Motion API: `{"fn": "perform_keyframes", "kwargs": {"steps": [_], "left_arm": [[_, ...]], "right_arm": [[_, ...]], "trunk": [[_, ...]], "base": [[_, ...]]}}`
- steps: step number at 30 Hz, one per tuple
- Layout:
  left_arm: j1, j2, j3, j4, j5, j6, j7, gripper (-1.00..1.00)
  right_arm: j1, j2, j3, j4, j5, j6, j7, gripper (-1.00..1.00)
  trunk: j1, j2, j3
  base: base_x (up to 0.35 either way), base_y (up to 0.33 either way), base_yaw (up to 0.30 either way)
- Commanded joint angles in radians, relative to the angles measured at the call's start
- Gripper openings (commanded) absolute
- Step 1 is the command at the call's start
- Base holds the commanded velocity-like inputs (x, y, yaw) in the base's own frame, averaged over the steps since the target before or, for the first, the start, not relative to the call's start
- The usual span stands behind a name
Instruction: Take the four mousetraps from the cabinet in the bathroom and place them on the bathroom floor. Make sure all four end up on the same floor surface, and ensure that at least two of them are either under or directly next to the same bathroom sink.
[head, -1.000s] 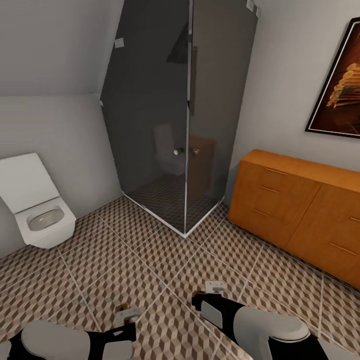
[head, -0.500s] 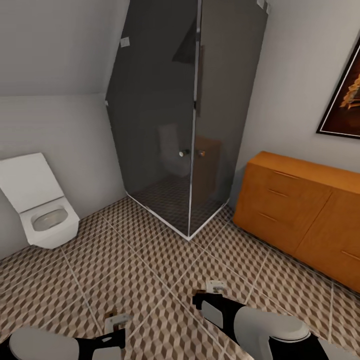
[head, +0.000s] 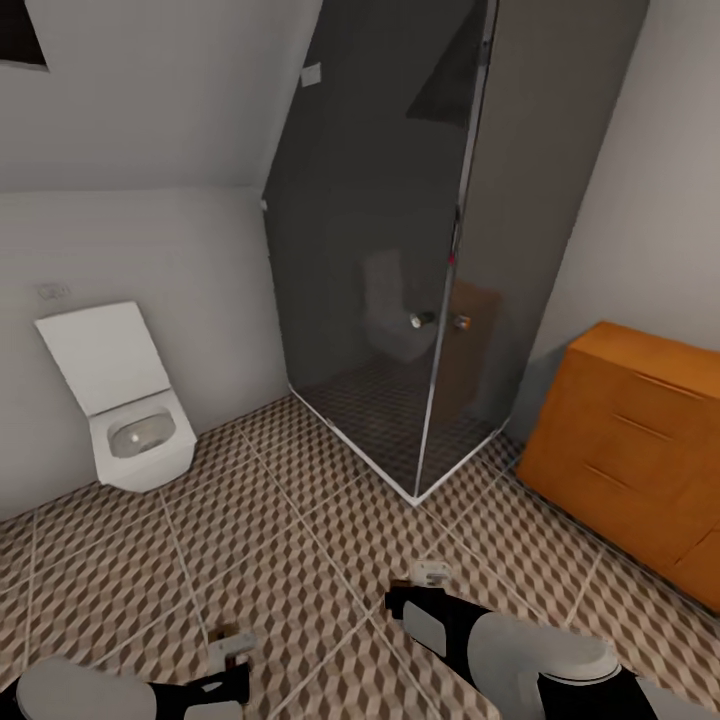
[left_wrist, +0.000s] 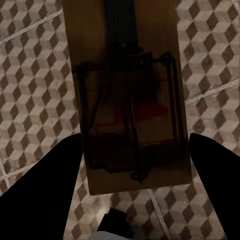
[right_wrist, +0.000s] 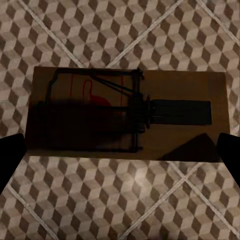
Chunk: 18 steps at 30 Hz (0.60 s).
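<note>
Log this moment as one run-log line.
phase: carrying | left gripper: shut on mousetrap | right gripper: shut on second mousetrap | below: bathroom floor | cabinet: drawers closed

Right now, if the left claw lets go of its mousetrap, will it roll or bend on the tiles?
Probably neither. The mousetrap in the left claw is a flat wooden board, so it should land stiff and lie flat on the bathroom floor. Its wire spring may snap if jolted.

We are in a home bathroom: a white wall-hung toilet (head: 135, 420) at left, a dark glass corner shower stall (head: 420, 250), cube-patterned brown-and-beige floor tiles (head: 300, 560), and an orange-brown wooden cabinet (head: 640, 450) at right.
</note>
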Motion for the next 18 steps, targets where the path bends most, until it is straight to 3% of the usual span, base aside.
{"fn": "perform_keyframes", "kwargs": {"steps": [1,14,18], "left_arm": [[-0.002,0.0,-0.006,-0.003,0.006,-0.007,0.001,-1.0],[0.0,0.0,-0.006,-0.005,0.006,-0.01,0.001,-1.0],[0.0,0.0,-0.006,-0.005,0.006,-0.01,0.001,-1.0]], "right_arm": [[-0.001,0.0,0.004,-0.002,0.001,0.005,-0.006,-1.0],[-0.001,0.0,0.004,-0.002,0.001,0.005,-0.006,-1.0],[-0.001,0.0,0.004,-0.002,0.001,0.005,-0.006,-1.0]], "trunk": [[0.001,-0.001,-0.001],[0.001,-0.001,-0.002],[0.001,-0.001,-0.002]], "base": [[0.34,0.044,0.282],[0.34,0.105,0.283],[0.339,0.116,0.148]]}}
